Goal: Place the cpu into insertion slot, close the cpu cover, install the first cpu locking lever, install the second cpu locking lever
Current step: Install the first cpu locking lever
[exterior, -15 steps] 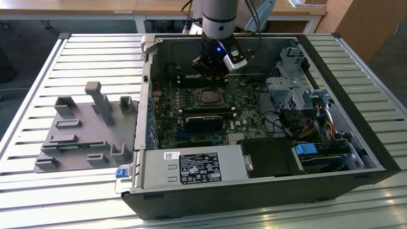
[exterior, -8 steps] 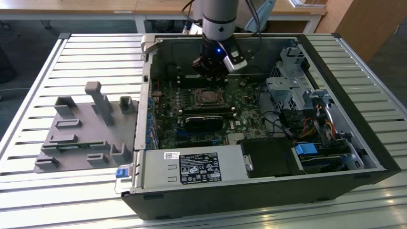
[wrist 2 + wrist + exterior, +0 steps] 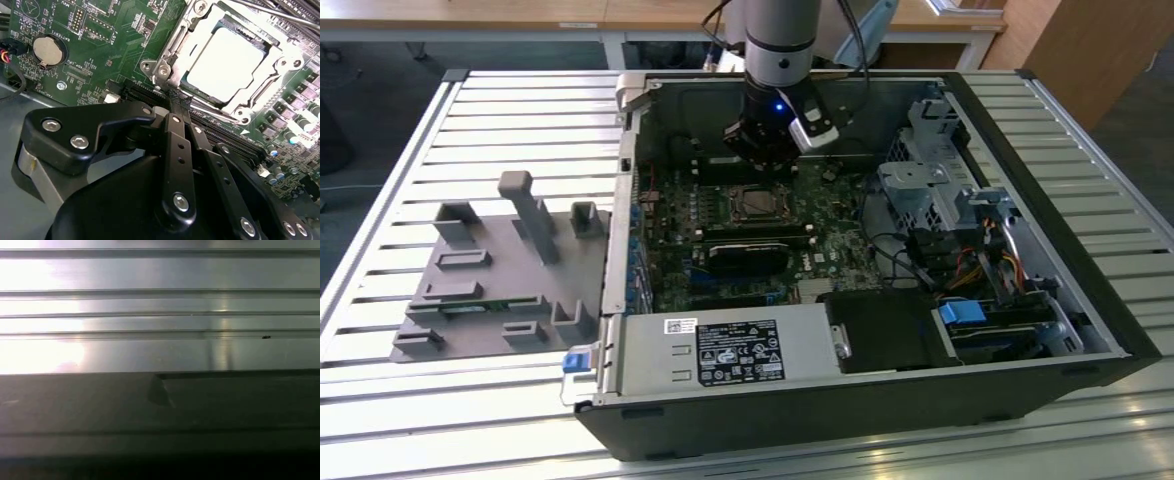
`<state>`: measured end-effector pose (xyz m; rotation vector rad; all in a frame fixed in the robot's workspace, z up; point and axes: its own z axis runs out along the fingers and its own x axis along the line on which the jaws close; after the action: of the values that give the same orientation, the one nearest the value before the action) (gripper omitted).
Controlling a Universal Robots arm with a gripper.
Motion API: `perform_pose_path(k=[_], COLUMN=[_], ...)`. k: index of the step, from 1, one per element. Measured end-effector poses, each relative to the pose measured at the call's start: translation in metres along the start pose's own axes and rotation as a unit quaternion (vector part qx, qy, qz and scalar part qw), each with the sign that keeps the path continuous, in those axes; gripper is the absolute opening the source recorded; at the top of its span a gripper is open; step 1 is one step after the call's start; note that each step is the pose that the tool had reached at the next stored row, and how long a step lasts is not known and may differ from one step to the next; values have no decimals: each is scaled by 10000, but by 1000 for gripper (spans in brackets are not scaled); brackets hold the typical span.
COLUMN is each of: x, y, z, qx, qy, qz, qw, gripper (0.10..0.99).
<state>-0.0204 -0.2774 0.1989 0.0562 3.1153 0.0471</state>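
Observation:
In the second wrist view the cpu [image 3: 225,65] lies flat in the insertion slot [image 3: 754,204], its silver top showing through the window of the cpu cover [image 3: 169,56], which is down over it. A thin locking lever [image 3: 216,108] runs along the socket's near edge, and a second lever [image 3: 270,11] is still raised on the opposite side. My gripper [image 3: 177,99] is shut, its black fingertips together at the end of the near lever by the socket's corner. I cannot tell whether they pinch it. The exterior view has the gripper [image 3: 767,158] low over the green board, just behind the socket.
The open computer case [image 3: 1107,330] lies on a slatted aluminium table [image 3: 160,305]. A grey fixture tray [image 3: 494,270] sits at the exterior view's left. Memory sticks [image 3: 750,232], the power supply [image 3: 720,350] and a drive cage with cables [image 3: 927,195] crowd the socket. A coin battery [image 3: 49,50] is on the board.

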Motion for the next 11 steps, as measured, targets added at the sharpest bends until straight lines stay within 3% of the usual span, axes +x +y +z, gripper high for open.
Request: perform_pose_path(k=[11], x=[-1], y=[1], z=[-11], qx=[0], qy=[-1], qz=[0], qw=[10000], gripper=[106])
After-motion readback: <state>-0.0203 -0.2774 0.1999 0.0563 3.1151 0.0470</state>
